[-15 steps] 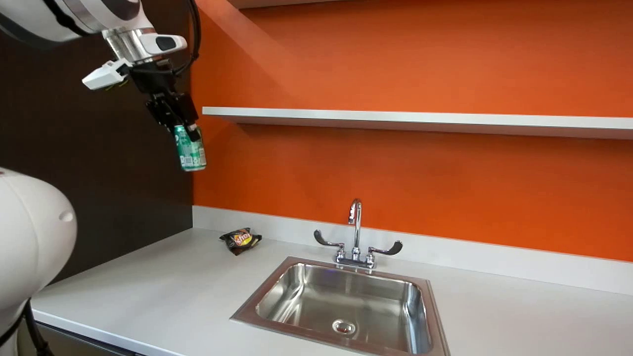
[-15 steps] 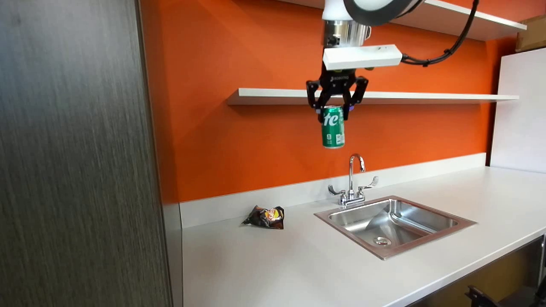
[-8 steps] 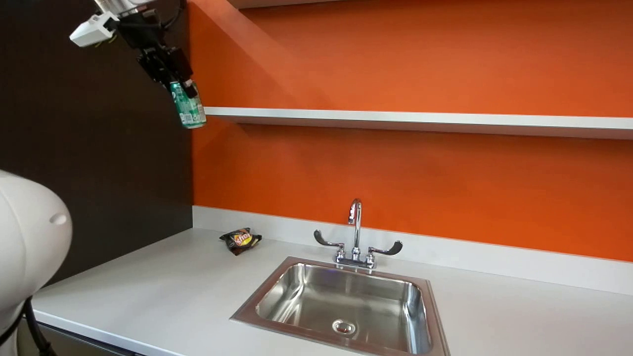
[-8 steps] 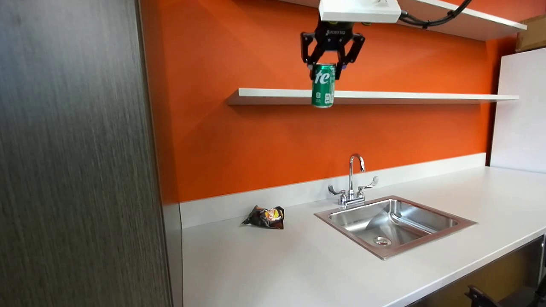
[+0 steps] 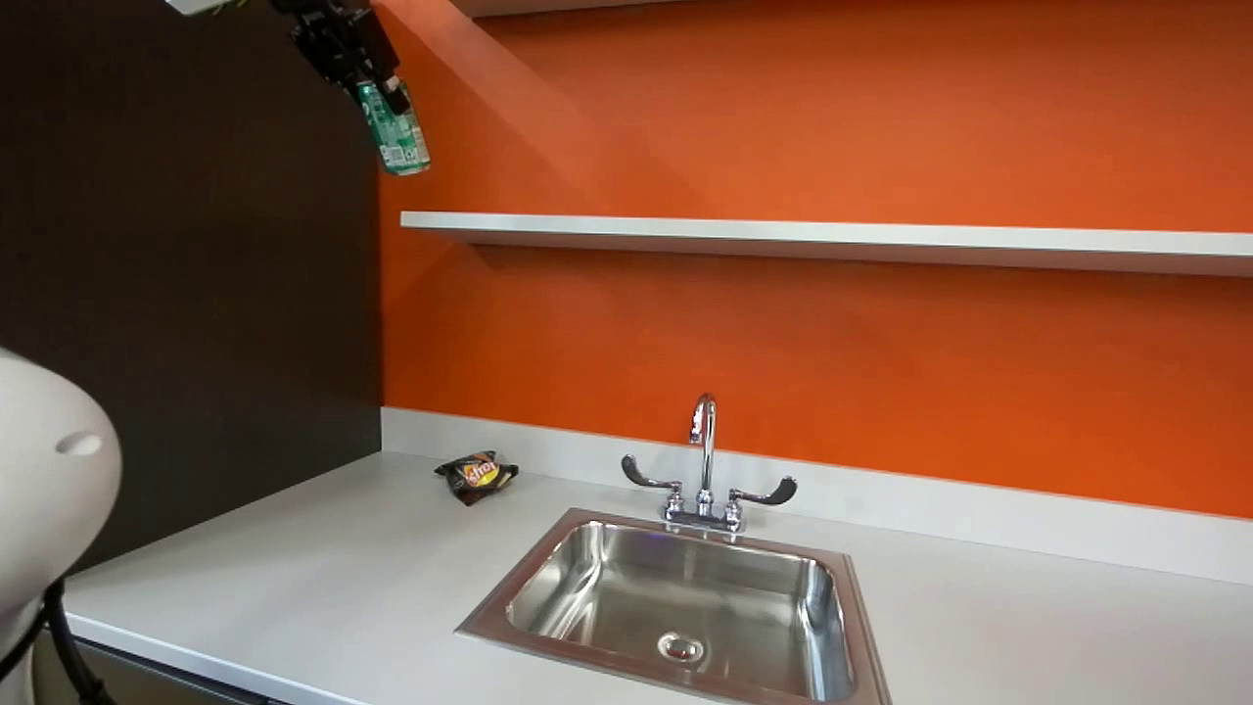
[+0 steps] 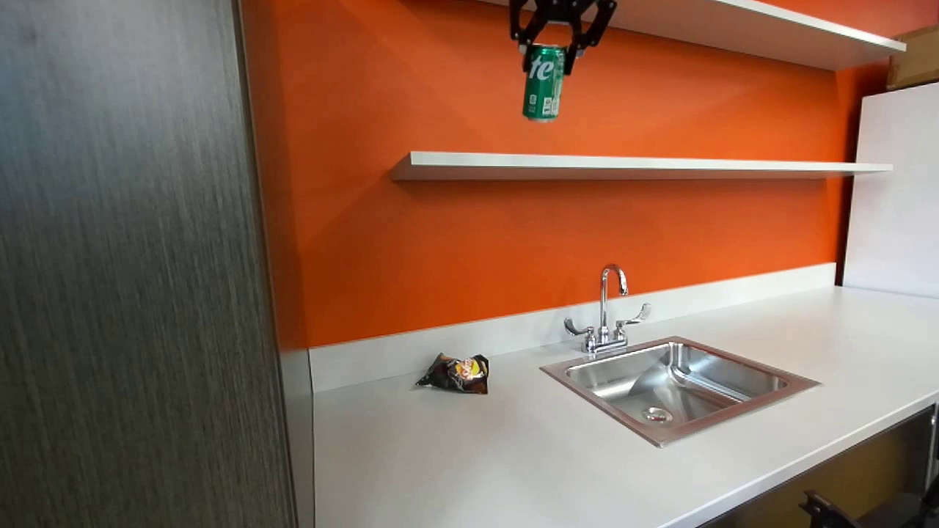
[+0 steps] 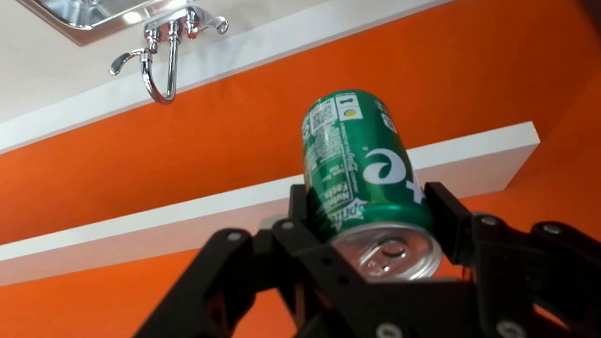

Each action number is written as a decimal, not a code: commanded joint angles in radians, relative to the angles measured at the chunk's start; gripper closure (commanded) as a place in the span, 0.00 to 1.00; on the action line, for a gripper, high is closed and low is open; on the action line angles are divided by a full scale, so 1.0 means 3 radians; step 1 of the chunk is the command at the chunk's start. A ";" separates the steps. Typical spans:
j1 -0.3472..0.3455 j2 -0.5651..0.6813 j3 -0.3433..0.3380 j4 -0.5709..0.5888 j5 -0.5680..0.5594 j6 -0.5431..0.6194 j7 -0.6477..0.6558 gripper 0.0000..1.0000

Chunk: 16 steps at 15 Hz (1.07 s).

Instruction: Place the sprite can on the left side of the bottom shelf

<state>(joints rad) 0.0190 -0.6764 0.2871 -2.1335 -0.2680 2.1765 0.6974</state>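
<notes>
— Got hold of what, up there?

— Look at the end effector (image 6: 548,64), clamped on the sprite can (image 6: 543,92) near its top, with fingers (image 7: 448,220) on either side

— Hanging straight?

— Tilted in both exterior views; seen upside down in the wrist view, top toward the camera

— And held where?

— In mid-air, higher than the bottom shelf (image 6: 645,169) and apart from it in both exterior views, toward its left end

— Straight above it, or out in front?

— Hard to tell from here

— And further up?

— See part of an upper shelf (image 6: 733,29), along with a cardboard box (image 6: 913,62) at the far right, above a tall white unit (image 6: 895,198)

— Now down to the worktop (image 5: 294,587); see the black snack bag (image 5: 477,477)?

— Yes, lying close to the backsplash (image 5: 568,458), left of the sink (image 5: 587,657) and apart from it in both exterior views

— And at the back of the sink?

— Edged there by a chrome faucet (image 5: 706,460), curved at the top, with a lever (image 5: 781,492) on either side, below the orange wall (image 5: 587,343)
</notes>
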 commanded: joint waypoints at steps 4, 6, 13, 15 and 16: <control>-0.0411 0.0730 0.0222 0.0930 -0.0173 -0.0117 0.0106 0.62; -0.0432 0.0958 0.0246 0.1140 -0.0244 -0.0154 0.0144 0.62; -0.0239 0.1700 0.0176 0.1747 -0.0424 -0.0335 0.0257 0.62; -0.0157 0.1865 0.0136 0.1885 -0.0489 -0.0371 0.0296 0.62; -0.0110 0.1936 0.0109 0.1951 -0.0509 -0.0403 0.0305 0.62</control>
<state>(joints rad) -0.0573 -0.1788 0.3350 -1.6632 -0.3803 2.1152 0.7538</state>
